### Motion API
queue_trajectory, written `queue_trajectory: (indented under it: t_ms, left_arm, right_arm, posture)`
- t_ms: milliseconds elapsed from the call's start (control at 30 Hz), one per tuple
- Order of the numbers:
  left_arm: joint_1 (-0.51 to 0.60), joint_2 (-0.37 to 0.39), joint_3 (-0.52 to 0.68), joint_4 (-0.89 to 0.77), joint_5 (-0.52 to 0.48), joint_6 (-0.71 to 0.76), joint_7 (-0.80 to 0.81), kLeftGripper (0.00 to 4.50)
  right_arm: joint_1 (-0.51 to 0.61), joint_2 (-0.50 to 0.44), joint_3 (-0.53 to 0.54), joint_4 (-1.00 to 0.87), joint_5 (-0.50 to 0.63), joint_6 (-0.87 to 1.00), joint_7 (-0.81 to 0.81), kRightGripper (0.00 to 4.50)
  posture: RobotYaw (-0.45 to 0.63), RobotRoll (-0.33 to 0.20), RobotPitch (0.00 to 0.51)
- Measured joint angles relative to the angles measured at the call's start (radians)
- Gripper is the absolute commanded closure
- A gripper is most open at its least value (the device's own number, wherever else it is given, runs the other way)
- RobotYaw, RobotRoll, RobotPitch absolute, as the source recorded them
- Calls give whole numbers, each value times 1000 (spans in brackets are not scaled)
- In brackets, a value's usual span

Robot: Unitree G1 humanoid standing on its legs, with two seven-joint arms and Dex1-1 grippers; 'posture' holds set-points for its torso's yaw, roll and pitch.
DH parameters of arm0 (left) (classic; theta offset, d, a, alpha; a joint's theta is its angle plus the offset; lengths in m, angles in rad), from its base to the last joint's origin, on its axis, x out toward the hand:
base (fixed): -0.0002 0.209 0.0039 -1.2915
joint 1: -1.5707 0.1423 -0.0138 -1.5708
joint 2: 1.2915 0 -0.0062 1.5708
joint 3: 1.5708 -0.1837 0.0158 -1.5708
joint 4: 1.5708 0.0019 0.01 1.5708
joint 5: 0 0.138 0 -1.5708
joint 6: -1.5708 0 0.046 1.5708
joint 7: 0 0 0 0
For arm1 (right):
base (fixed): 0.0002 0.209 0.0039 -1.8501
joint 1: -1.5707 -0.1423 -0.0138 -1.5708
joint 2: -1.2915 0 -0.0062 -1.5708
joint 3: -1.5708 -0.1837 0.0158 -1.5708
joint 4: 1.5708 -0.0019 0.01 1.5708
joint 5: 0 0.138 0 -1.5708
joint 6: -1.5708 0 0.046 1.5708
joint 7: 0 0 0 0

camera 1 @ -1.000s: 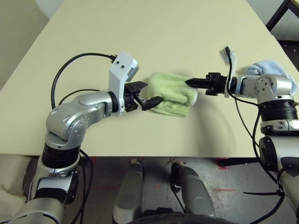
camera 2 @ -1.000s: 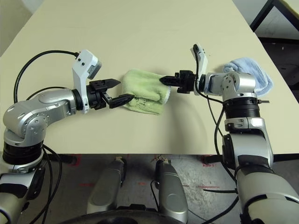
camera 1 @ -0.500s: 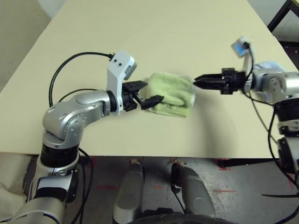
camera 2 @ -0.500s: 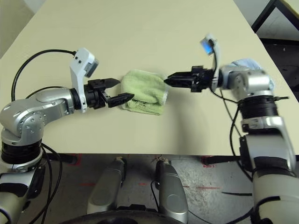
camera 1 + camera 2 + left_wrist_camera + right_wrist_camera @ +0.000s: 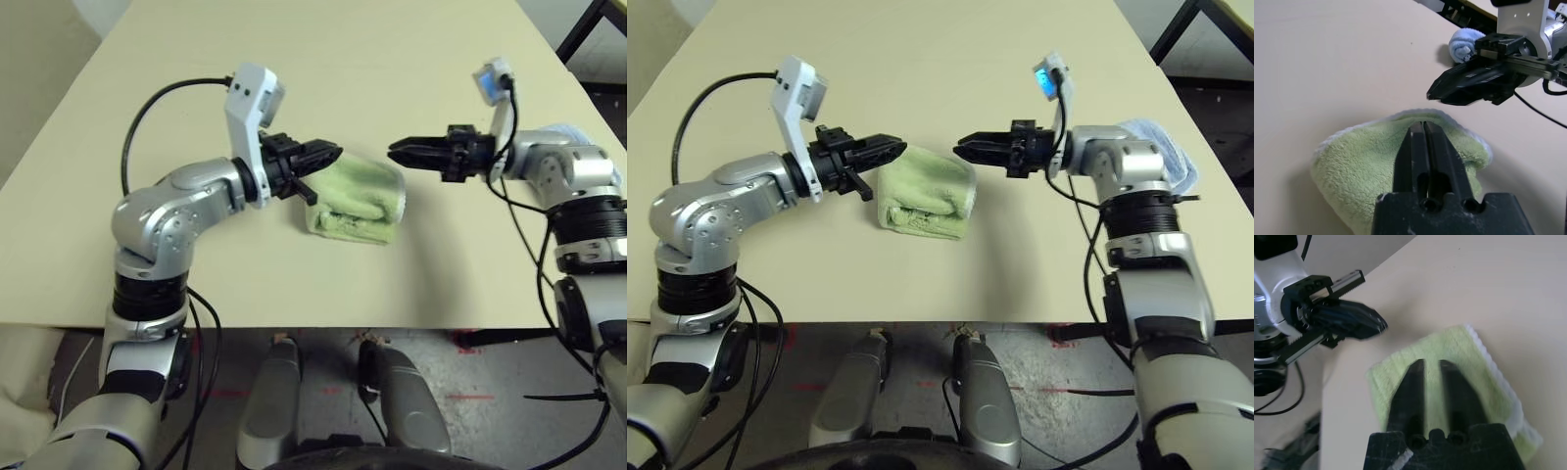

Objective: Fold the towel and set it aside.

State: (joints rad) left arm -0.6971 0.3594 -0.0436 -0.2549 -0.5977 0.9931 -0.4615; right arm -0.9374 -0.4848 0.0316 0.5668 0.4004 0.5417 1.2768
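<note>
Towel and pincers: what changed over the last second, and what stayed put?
Both pincers lifted clear. The left pincer, open at the towel's near-left edge before, is shut above it. The right pincer, shut on the right edge a second ago, drew back and hovers partly open, empty. The towel stays folded in place; the blue rolled towel is unmoved.

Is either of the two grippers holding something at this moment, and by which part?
Nothing is held. The left gripper is shut and the right gripper partly open, both empty, above the folded light green terry towel, which lies on the beige table.
</note>
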Motion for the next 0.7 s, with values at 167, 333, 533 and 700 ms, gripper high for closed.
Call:
queue_trajectory:
  t_ms: [167,333,533,700]
  left_arm:
    - [47,7,-93,31,53,-18,-24,4500]
    - [140,56,-166,38,90,-6,-58,4500]
    - [187,88,-186,-4,102,4,-82,4500]
    - [192,64,-151,-9,94,5,-81,3845]
  right_arm:
    - [41,46,39,25,-68,-85,-33,4482]
    - [115,51,79,45,-127,-125,-36,4482]
    - [159,38,109,36,-157,-169,-14,4482]
    - [155,30,101,32,-144,-173,8,4010]
  posture:
    - [192,0,157]
    - [194,0,157]
    - [199,0,157]
    - [195,0,153]
